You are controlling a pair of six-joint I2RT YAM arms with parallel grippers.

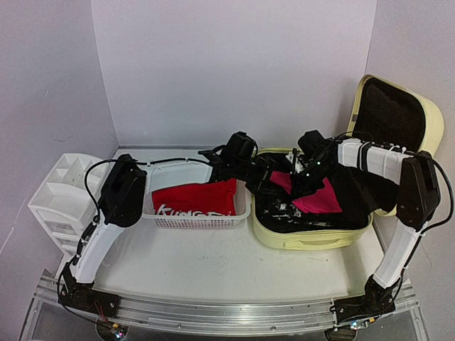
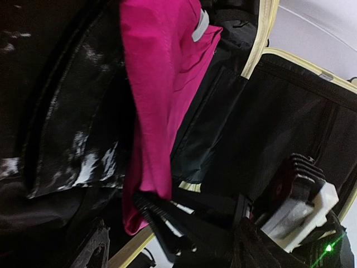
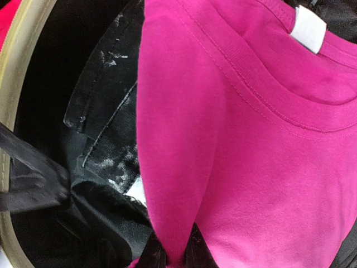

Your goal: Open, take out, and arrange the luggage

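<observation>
Much of the luggage (image 1: 306, 240) hides under pink shirt (image 1: 320, 202), dark clothing (image 1: 355, 197).

Red garment (image 1: 193, 197) in white basket (image 1: 199, 222) — white printed lettering runs along its near edge. The first characters look like KUNG; the rest is too small and creased to read. Pink shirt (image 3: 251, 145) — white neck tag (image 3: 308, 28) sewn at the collar, no print legible in either wrist view. Nothing else reads.
</observation>
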